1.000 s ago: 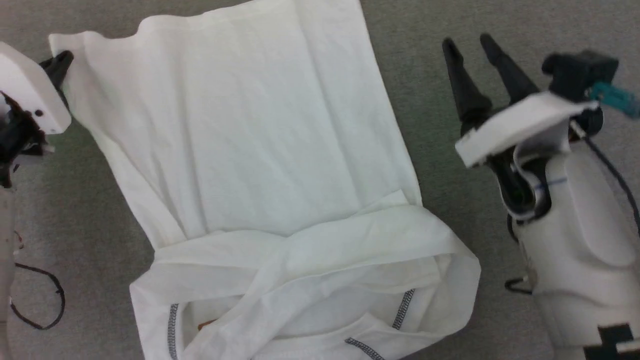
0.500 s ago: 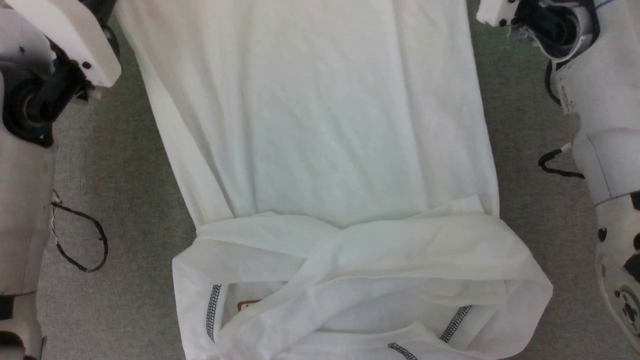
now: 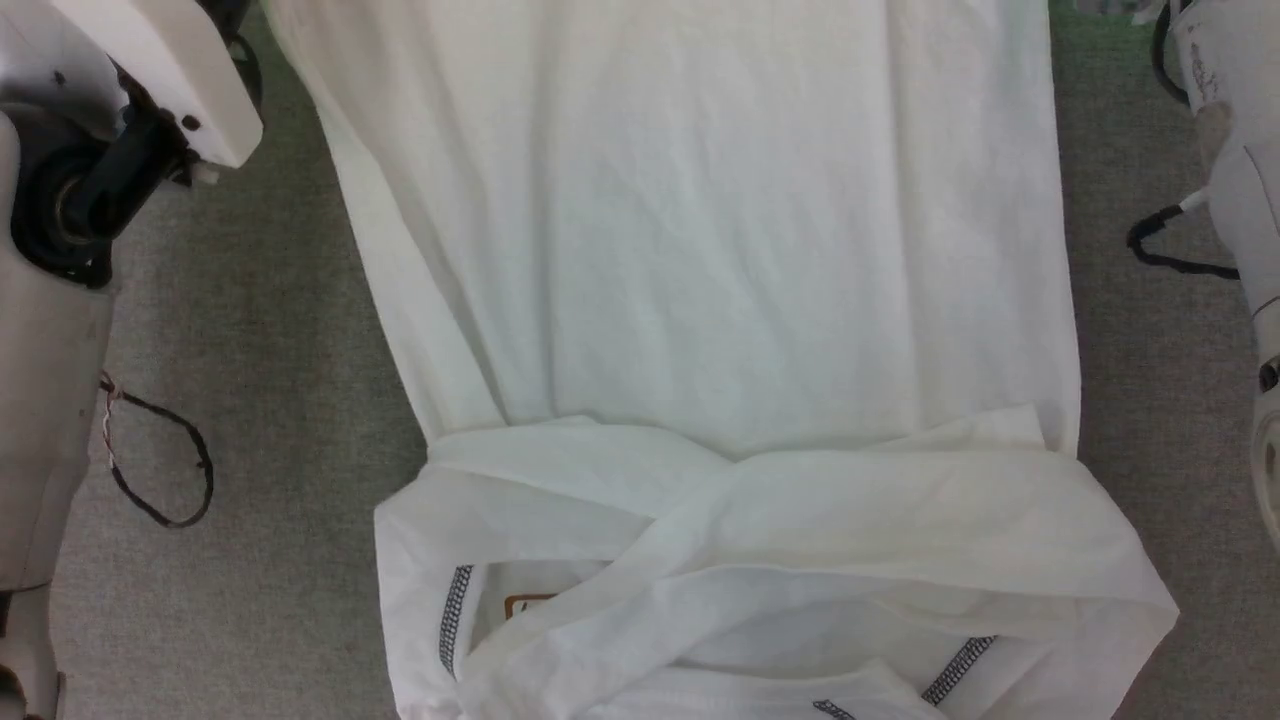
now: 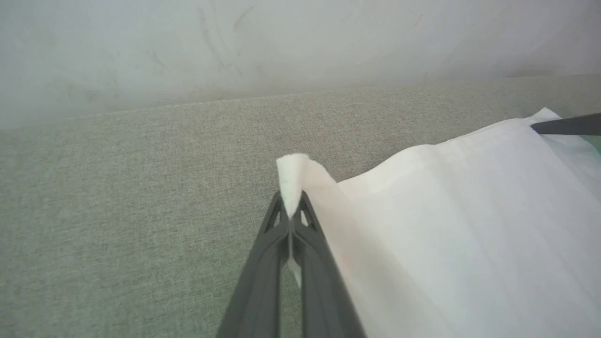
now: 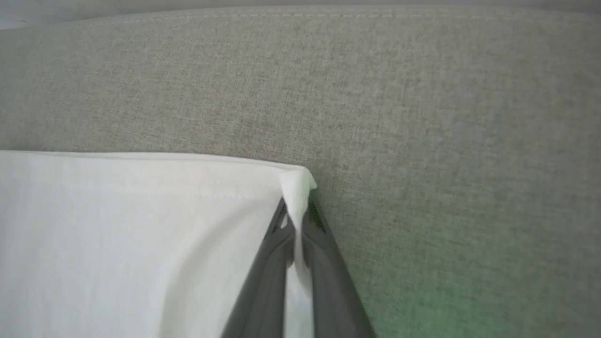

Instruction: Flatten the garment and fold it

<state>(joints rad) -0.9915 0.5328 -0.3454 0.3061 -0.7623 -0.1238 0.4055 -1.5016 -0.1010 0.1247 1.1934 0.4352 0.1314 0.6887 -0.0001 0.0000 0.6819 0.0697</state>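
My left gripper (image 4: 291, 206) and right gripper (image 5: 296, 206) each pinch a corner of the shirt (image 3: 700, 250) for flattening; next I need an even, taut pull.

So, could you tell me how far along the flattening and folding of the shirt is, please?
Done: the garment lies mostly flat on the grey surface. In hand: the left fingers and right fingers each pinch a far corner. To do: the near end is bunched, and no neat fold is made yet.

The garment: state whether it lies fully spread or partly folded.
Partly folded: the garment lies flat farther out, but its near end is doubled over, exposing stitching.
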